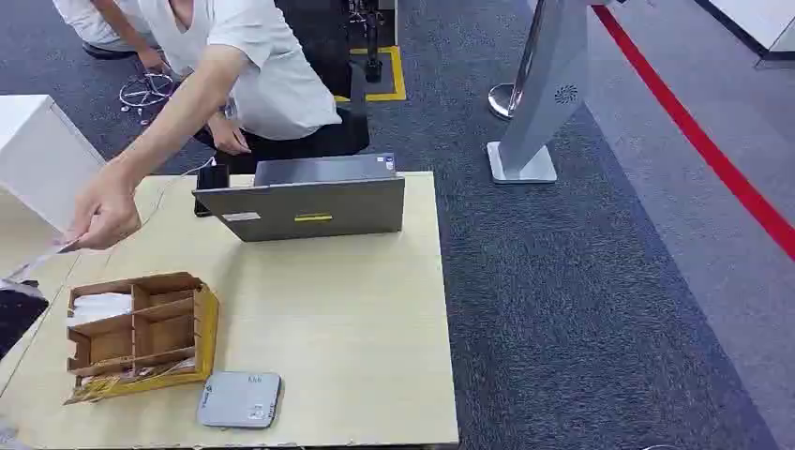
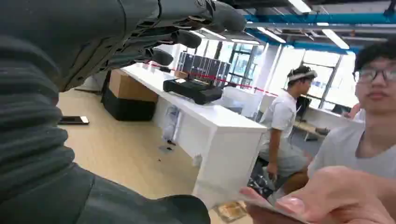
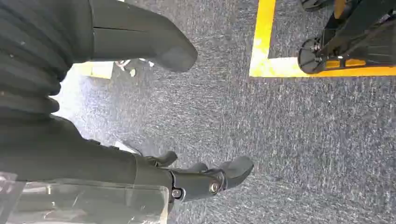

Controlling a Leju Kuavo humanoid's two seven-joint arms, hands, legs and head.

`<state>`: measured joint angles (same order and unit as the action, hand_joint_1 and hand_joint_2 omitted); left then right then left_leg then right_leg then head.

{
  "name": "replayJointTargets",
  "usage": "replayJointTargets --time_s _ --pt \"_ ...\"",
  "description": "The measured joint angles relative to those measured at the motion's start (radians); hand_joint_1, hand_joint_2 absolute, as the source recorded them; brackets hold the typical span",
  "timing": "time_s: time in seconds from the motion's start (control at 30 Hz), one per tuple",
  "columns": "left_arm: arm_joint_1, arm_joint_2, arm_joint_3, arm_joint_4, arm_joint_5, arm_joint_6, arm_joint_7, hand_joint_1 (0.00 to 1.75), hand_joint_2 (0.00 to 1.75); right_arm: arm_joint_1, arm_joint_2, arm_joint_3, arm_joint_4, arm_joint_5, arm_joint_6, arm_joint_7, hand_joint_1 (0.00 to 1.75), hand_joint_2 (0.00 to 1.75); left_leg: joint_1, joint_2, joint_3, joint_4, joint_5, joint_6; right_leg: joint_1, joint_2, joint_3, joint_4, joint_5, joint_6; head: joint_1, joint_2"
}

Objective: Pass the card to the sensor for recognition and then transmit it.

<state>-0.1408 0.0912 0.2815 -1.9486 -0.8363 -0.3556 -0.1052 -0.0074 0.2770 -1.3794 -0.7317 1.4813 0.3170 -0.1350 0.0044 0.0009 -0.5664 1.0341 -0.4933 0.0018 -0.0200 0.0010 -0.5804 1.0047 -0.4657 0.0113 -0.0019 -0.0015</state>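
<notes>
A person's hand [image 1: 105, 211] holds a thin pale card [image 1: 37, 261] out over the table's left edge. My left hand [image 1: 14, 319] shows as a dark shape just below it. In the left wrist view that hand [image 2: 154, 51] is spread wide, fingers [image 2: 187, 28] on one side and thumb [image 2: 177, 207] on the other, with nothing gripped. The card [image 2: 252, 198] is seen edge-on in the person's fingers [image 2: 327, 196], close to my thumb. The flat grey sensor pad [image 1: 240, 399] lies near the table's front edge. My right hand [image 3: 196, 179] hangs over carpet, fingers apart and holding nothing.
A cardboard divider box [image 1: 141, 333] holding white cards [image 1: 98, 305] stands at the front left of the wooden table [image 1: 356, 309]. A grey slanted device [image 1: 314, 197] sits at the table's back. A seated person [image 1: 253, 75] is behind it, and a white cabinet [image 1: 37, 155] at left.
</notes>
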Motion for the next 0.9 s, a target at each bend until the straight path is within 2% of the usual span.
replayJointTargets --time_s 0.4,0.43,0.57,0.67,0.9 --pt "-0.042 0.148 -0.157 0.001 -0.241 -0.285 0.173 0.00 1.75 -0.003 0.000 -0.001 -0.002 0.042 0.021 0.032 0.00 1.75 0.000 0.000 0.000 0.000 0.000 0.000 0.000 0.000 0.000 0.000 0.000 0.000 0.000 0.000" --pt "-0.043 0.161 -0.170 0.001 -0.259 -0.308 0.187 1.75 1.75 -0.003 0.000 -0.001 -0.003 0.043 0.022 0.034 0.00 1.75 0.000 0.000 0.000 0.000 0.000 0.000 0.000 0.000 -0.001 0.000 0.000 0.000 0.000 0.000" --pt "-0.052 0.219 -0.219 0.001 -0.329 -0.407 0.242 1.75 1.75 -0.003 0.000 -0.001 -0.016 0.046 0.040 0.039 0.00 1.75 0.000 0.000 0.000 0.000 0.000 0.000 0.000 0.000 -0.001 0.000 0.000 0.000 0.000 0.000" --pt "-0.056 0.251 -0.247 0.001 -0.359 -0.458 0.272 1.75 1.75 -0.001 0.004 -0.001 -0.033 0.048 0.064 0.042 0.00 1.75 0.000 0.000 -0.001 0.000 0.000 0.000 0.000 0.000 -0.001 0.000 0.000 0.000 0.000 0.000" --pt "-0.057 0.283 -0.275 0.001 -0.355 -0.470 0.281 1.75 1.75 0.001 0.015 -0.001 -0.059 0.048 0.079 0.042 0.00 1.75 0.000 0.000 -0.001 0.000 0.000 0.000 0.000 0.000 -0.001 0.000 0.000 0.000 0.000 0.000"
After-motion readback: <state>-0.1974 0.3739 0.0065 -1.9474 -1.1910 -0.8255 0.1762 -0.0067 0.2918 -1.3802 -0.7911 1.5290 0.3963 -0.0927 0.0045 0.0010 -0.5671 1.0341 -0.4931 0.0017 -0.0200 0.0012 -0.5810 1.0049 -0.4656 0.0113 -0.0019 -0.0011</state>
